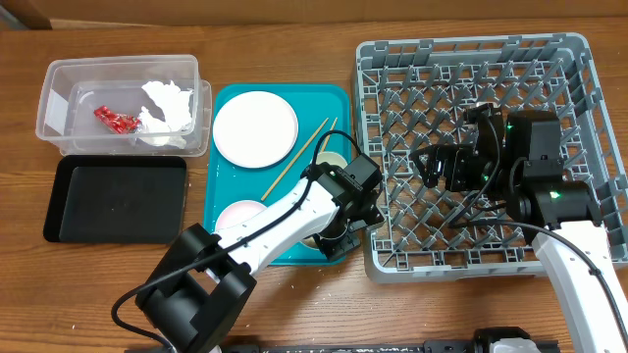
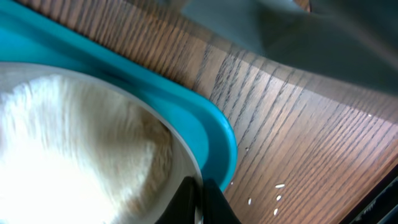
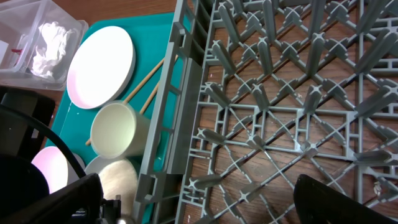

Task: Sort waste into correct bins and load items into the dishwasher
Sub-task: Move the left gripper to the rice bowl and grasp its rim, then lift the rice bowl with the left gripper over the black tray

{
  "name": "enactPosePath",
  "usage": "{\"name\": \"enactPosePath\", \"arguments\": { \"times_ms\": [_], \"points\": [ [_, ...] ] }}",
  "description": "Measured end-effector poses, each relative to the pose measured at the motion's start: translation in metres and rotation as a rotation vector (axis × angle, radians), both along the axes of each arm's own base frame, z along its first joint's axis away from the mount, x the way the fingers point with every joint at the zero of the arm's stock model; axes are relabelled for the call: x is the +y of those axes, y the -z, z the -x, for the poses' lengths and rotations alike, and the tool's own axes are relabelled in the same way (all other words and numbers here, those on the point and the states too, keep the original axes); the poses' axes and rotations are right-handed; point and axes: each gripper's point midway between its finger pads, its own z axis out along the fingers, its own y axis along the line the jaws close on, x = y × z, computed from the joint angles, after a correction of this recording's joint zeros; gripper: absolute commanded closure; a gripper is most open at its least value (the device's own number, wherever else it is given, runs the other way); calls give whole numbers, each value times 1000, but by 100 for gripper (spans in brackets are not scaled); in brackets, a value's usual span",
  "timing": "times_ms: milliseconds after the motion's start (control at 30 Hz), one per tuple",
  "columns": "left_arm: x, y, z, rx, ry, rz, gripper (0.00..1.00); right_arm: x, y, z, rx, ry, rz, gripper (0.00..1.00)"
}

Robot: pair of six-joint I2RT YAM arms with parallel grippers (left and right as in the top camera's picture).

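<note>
Table (image 1: pixel 294 20): brown wood-grain top; carries everything listed.
Tub (image 1: pixel 59 74): clear, at the rear left, standing on the wood.
Black tray (image 1: pixel 118 201): just in front of the tub.
Teal tray (image 1: pixel 221 167): at the centre, just beside the tub.
Rack (image 1: pixel 471 59): grey lattice, on the right, just beside the teal tray.
Grains (image 2: pixel 279 185): a few white ones, loose on the wood near the teal tray's corner.

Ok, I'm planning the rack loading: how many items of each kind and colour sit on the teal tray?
White plate: 1
Pinkish bowl: 1
Cup: 1
Bowl: 1
Chopsticks: 2
Total: 6
</note>
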Motion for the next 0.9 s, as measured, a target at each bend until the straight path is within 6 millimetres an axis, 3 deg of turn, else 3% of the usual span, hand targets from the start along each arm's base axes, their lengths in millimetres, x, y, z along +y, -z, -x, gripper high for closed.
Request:
{"name": "enactPosePath", "arguments": {
  "times_ms": [333,500,900],
  "points": [
    [0,0,-3,-12,-50,-7,96,0,0,0,-1,0,0,0],
    [10,-7,-4,-17,-88,-66,96,0,0,0,-1,0,0,0],
    [4,-59,-22,-52,-196,-84,96,0,0,0,-3,0,0,0]
  ]
}}
